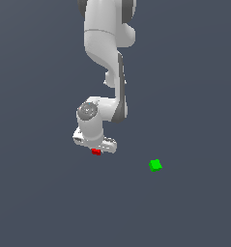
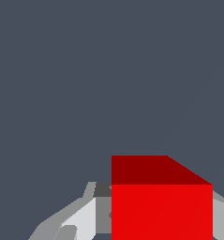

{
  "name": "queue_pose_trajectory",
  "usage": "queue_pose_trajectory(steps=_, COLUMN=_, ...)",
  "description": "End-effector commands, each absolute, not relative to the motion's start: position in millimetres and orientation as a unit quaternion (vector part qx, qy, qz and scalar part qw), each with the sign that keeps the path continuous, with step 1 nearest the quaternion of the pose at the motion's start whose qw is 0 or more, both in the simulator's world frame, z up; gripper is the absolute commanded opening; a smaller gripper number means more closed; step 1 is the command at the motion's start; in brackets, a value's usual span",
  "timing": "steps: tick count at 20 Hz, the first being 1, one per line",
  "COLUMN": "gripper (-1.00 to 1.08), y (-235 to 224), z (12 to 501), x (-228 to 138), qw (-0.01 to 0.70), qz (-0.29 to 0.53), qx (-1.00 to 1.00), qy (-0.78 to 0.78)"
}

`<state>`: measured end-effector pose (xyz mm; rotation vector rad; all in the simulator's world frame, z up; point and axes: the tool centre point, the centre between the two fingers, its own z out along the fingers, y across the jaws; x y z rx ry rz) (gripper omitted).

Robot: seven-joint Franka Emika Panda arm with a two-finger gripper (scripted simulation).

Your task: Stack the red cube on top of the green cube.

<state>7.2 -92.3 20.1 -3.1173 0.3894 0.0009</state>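
1. Arm (image 1: 105, 72): one, white, coming down from the top centre of the exterior view, wrist bent low over a plain dark floor (image 1: 39, 202).
2. Gripper (image 1: 96, 147): one, at centre-left of the exterior view. In the wrist view the red cube sits between grey fingers (image 2: 80, 218) on either side, so it reads as clamped on the cube; the actual pad contact is cropped at the frame edge.
3. Red cube (image 1: 96, 152): one, just under the gripper in the exterior view, left of centre. It fills the lower right of the wrist view (image 2: 161, 206). Whether it rests on the floor or hangs just above it cannot be told.
4. Green cube (image 1: 155, 165): one, alone on the floor at the exterior view's right of centre, slightly lower in frame, well apart from the red cube. Turned a little askew. Absent from the wrist view.
5. Handling, judged: both cubes look rigid, flat-faced, very small and probably light. Smooth faces may slip under a weak pinch. Best hold is across two opposite side faces, near mid-height, leaving the underside free for placing.
6. Stacking note, judged: the small top of the green cube leaves little margin, so centring matters.
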Motion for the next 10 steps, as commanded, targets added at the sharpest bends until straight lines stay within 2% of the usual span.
queue_pose_trajectory(steps=1, gripper=-1.00, y=-92.1, z=20.1, x=7.4, qw=0.000, qz=0.000, qx=-0.992, qy=0.124)
queue_pose_trajectory(steps=10, gripper=-1.00, y=-91.9, z=44.7, x=6.5, qw=0.000, qz=0.000, qx=-0.992, qy=0.124)
